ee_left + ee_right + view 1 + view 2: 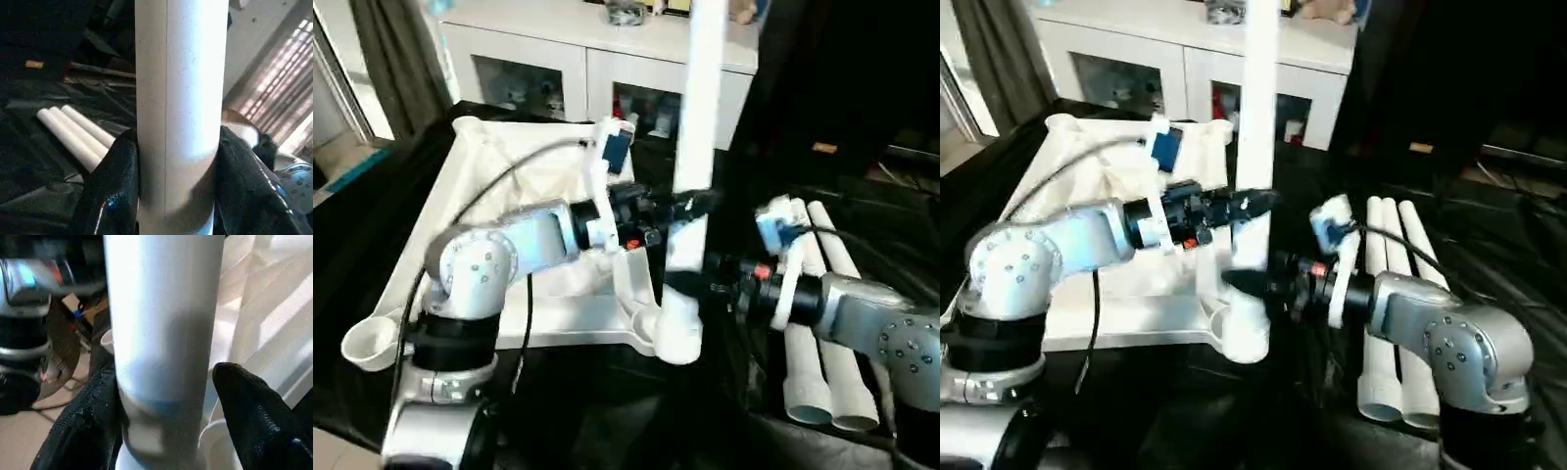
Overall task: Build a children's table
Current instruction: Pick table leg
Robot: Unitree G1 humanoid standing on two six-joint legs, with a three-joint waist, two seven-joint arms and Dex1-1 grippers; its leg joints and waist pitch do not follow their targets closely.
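The children's table top lies upside down, its ribbed underside facing up. One white leg is held upright beside the empty near right corner socket. My left gripper is shut on this leg at mid height; both black fingers press on its sides. Lower down, my right gripper straddles the same leg just above its lower end. It is open, with one finger standing clear of the tube.
Three loose legs lie side by side on the black sheet to the right, under my right forearm. A white glass-door cabinet stands behind the table top. The top's near left socket juts toward my left arm.
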